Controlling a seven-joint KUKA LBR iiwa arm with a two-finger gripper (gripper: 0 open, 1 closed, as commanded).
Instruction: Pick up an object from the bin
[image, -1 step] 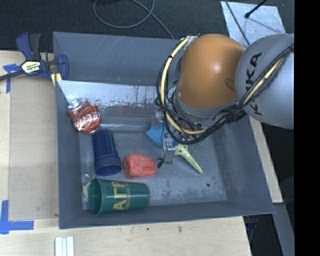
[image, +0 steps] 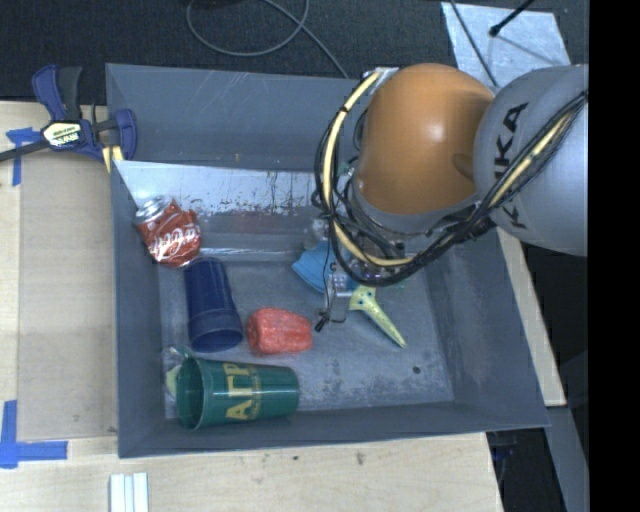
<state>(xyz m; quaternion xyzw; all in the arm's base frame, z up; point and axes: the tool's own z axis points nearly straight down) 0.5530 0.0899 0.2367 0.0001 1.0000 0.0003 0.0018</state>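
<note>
My gripper (image: 336, 302) hangs low in the middle of the bin, just right of a red lumpy block (image: 279, 332). A yellow-green pointed plastic piece (image: 380, 314) lies right beside it on the right, touching or nearly so. A light blue thing (image: 312, 265) lies just behind the gripper, partly hidden under the arm. Nothing shows held in the gripper.
A dark blue cup (image: 212, 303) lies left of the red block. In the front left corner lies a green cup with yellow letters (image: 237, 393) on its side. A crushed red soda can (image: 169, 234) sits at the back left. The arm's orange dome and cables cover the bin's back right.
</note>
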